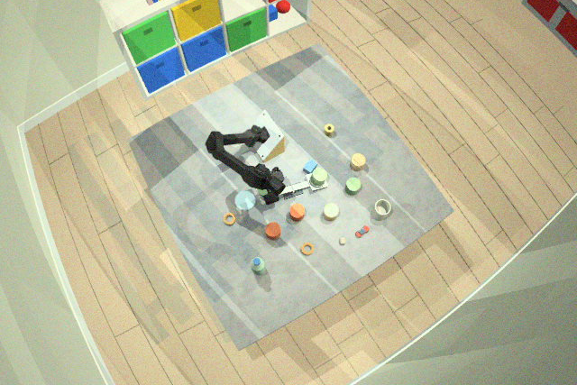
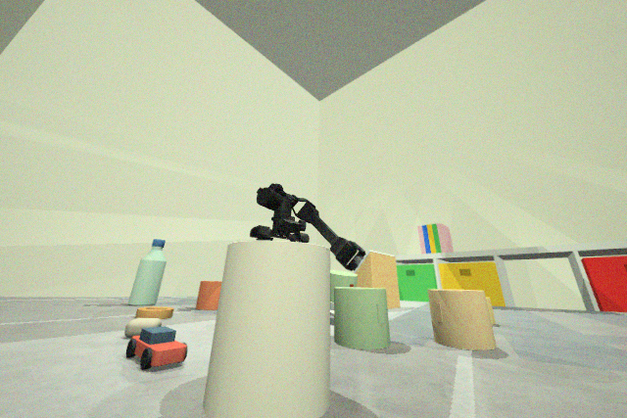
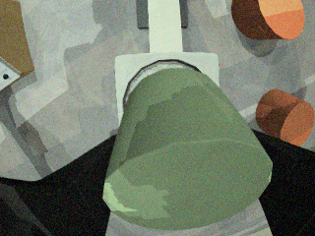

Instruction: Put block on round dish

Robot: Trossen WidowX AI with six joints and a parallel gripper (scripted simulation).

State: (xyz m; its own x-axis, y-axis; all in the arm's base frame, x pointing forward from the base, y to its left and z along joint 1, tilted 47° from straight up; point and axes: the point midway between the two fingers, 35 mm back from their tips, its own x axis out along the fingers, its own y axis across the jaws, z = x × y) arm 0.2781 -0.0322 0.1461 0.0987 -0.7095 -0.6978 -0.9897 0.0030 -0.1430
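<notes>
My gripper [image 1: 267, 195] [image 2: 357, 262] [image 3: 179, 137] is shut on a green cup [image 3: 189, 182], with a black finger at each side. The cup is upside down and appears raised a little above the square white pan [image 3: 208, 63] at the near end of the balance. The balance beam [image 1: 296, 187] [image 3: 165, 27] runs to the far pan, where the other green cup [image 1: 319, 176] stands. The pale blue round dish [image 1: 244, 199] is just left of the gripper in the top view. No hidden block shows; the held cup covers most of the pan in the wrist view.
A white-topped wedge [image 1: 271, 143] [image 2: 382, 279] stands behind the balance, and a blue block [image 1: 309, 166] lies by the far pan. Orange cylinders [image 1: 297, 212] [image 1: 272, 230], a pale cylinder [image 1: 331, 211], a green cylinder [image 1: 352, 186] and an orange ring [image 1: 224, 221] are around.
</notes>
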